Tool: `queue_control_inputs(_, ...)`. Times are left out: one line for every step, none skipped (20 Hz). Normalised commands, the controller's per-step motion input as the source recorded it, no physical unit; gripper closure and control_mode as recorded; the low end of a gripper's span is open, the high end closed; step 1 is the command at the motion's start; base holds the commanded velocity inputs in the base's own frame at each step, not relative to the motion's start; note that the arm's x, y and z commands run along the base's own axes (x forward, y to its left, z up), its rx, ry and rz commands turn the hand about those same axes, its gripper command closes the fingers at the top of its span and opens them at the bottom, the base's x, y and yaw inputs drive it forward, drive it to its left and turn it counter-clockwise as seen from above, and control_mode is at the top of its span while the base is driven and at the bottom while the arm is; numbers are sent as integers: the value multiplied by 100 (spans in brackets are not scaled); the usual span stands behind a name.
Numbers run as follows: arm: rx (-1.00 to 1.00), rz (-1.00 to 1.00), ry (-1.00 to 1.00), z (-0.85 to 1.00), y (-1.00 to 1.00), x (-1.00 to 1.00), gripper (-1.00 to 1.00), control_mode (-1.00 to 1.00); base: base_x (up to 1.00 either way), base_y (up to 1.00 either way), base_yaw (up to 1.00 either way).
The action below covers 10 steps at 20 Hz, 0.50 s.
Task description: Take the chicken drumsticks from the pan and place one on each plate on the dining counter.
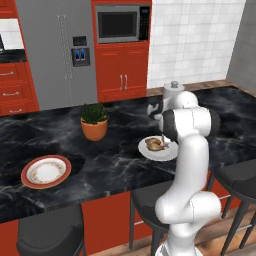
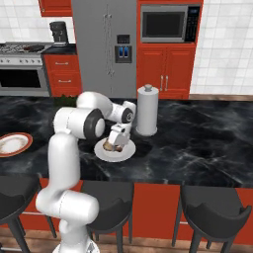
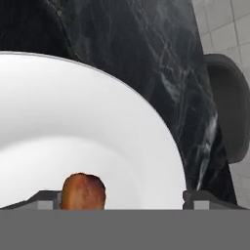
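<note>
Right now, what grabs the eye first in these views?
The white arm bends over the pale white plate at the near edge of the dining counter, and a chicken drumstick lies on that plate under the open pincer. To the left, past a potted plant, the red-rimmed plate holds no drumstick. A paper towel roll stands just behind the arm.

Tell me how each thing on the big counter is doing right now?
Gripper: open, just above the white plate.
Drumstick: lying on the white plate, let go.
White plate: holds the drumstick.
Red-rimmed plate: no drumstick on it.
Plant pot: upright.
Paper towel roll: upright.
Microwave: door shut.
</note>
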Motion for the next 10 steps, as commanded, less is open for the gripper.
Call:
queue_control_inputs(0, 0, -6, 32, 0, -8, -100, -100, 0, 0, 0)
queue_control_inputs(0, 0, -20, 71, 0, -22, -100, -100, 0, 0, 0)
queue_control_inputs(0, 4, -38, 100, 0, -31, -100, -100, 0, 0, 0)
queue_control_inputs(1, 6, -49, 100, 0, -31, -100, -100, 0, 0, 0)
queue_control_inputs(0, 17, -60, 100, 0, -44, -100, -100, 0, 0, 0)
queue_control_inputs(0, 20, -64, 100, 0, -47, -100, -100, 0, 0, 0)
queue_control_inputs(0, 23, -69, 100, 0, -51, -100, -100, 0, 0, 0)
queue_control_inputs(0, 24, -76, 100, 0, -62, -100, -100, 0, 0, 0)
queue_control_inputs(0, 22, -82, 89, 0, -68, -100, -100, 0, 0, 0)
queue_control_inputs(0, 19, -89, 75, 0, -79, -100, -100, 0, 0, 0)
